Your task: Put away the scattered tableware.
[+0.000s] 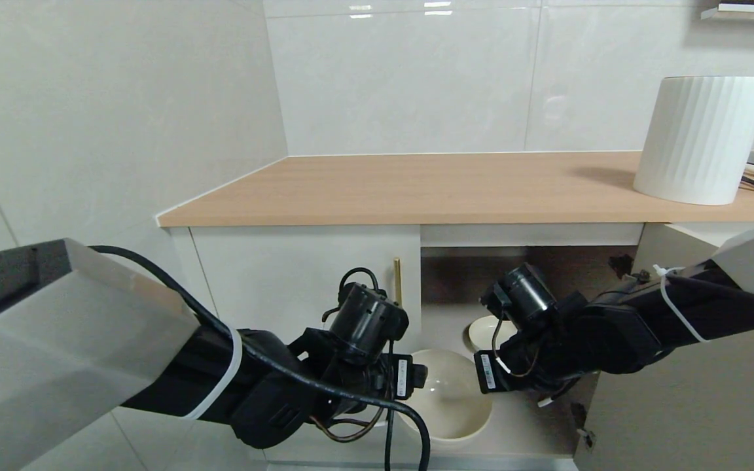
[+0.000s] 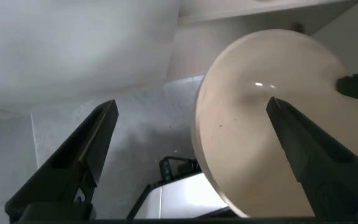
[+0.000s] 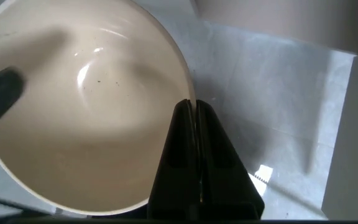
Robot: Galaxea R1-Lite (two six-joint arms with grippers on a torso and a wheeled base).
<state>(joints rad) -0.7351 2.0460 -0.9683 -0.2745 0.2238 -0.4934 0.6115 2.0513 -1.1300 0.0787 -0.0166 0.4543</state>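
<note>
Right hand point(image 3: 192, 106) grips one bowl point(image 3: 92, 118) — second bowl point(image 1: 484, 331) behind

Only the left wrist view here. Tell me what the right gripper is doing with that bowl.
Observer: In the right wrist view, the right gripper is shut on the rim of the bowl.
Operator: Now give me what's behind it.
Observer: The head view shows a smaller bowl farther back on the open cabinet's shelf.
Operator: Report the countertop.
Observer: A white ribbed cylinder stands on the wooden countertop, toward the robot's right.
</note>
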